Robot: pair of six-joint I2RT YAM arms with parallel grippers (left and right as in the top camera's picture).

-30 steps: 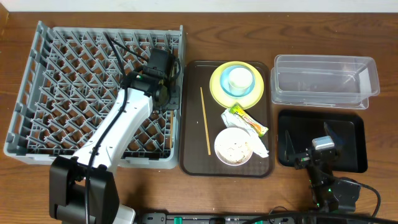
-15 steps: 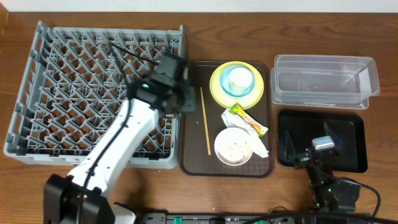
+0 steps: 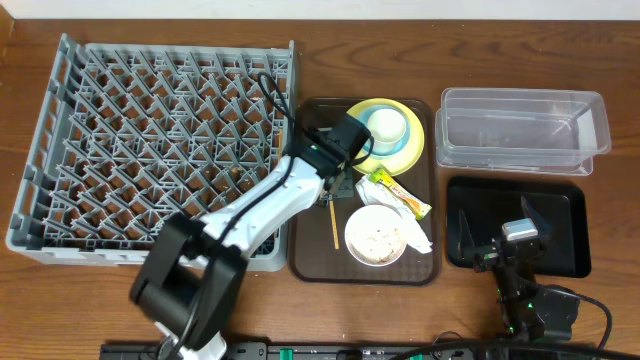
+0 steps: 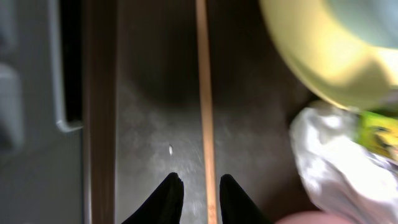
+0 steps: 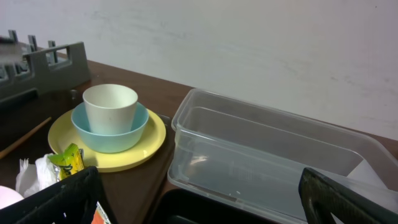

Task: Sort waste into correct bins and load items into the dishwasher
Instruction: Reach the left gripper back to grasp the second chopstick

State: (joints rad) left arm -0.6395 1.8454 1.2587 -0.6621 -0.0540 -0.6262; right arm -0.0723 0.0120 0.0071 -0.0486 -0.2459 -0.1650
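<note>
A thin wooden chopstick point(image 3: 334, 222) lies lengthwise on the left side of the brown serving tray point(image 3: 310, 255). My left gripper point(image 3: 335, 188) hangs low over it, narrowly open. In the left wrist view the chopstick point(image 4: 203, 93) runs between the black fingertips point(image 4: 169, 190), nearer the right one, and my left gripper point(image 4: 199, 182) does not clamp it. A yellow plate point(image 3: 416, 150) carries a light blue bowl point(image 3: 385, 148) with a white cup point(image 3: 385, 125) inside. Below are the green-and-yellow wrapper point(image 3: 400, 195), a white bowl of rice scraps point(image 3: 375, 235) and a napkin point(image 3: 416, 240). My right gripper point(image 3: 497, 228) stands wide open over the black tray point(image 3: 565, 205).
The grey dish rack point(image 3: 120, 140) fills the left of the table, its wall against the brown tray. The clear tub point(image 3: 520, 130) stands at the back right, behind the black tray. In the right wrist view the tub point(image 5: 267, 155) is just ahead, the plate point(image 5: 149, 140) to its left.
My left arm has swung right from over the dish rack onto the brown tray and come down over the chopstick. The right arm has not moved.
</note>
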